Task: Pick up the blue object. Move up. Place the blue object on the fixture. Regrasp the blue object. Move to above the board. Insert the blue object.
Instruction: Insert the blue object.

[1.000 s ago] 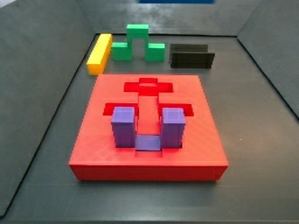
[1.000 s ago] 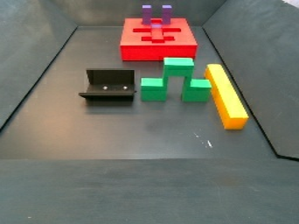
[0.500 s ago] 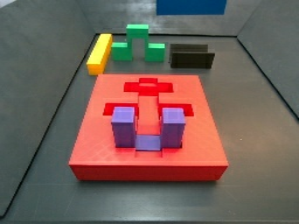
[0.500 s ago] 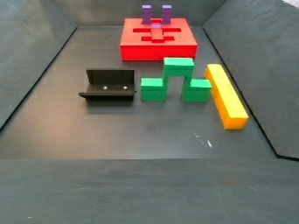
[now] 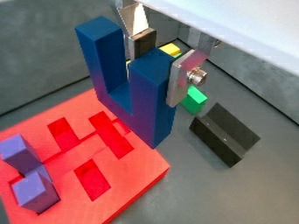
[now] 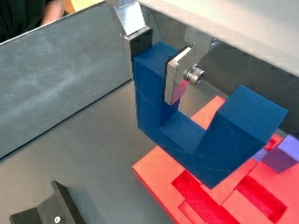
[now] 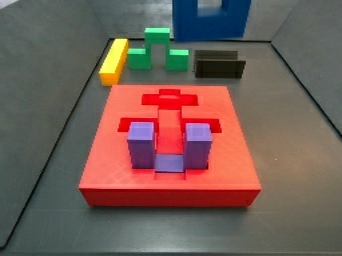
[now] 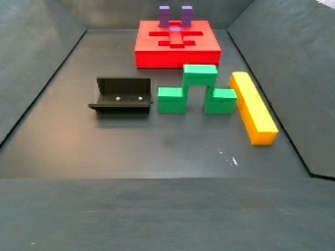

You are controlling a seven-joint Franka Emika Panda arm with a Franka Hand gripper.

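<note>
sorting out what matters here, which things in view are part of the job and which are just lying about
Part of the job:
- blue block, held in the claw, above the red board's edge
- red board
- black fixture

Just lying about:
- purple block, seated in the red board
- green stepped block
- yellow bar

I have the gripper (image 5: 162,54) above the board (image 5: 128,179), fingers clamped across one prong of the blue object (image 5: 132,83), prongs up. On the board (image 7: 127,178) sits a U-shaped block (image 7: 170,145). Behind it on the floor: long bar (image 7: 114,60), stepped block (image 7: 158,47), fixture (image 7: 219,64), left to right.
</note>
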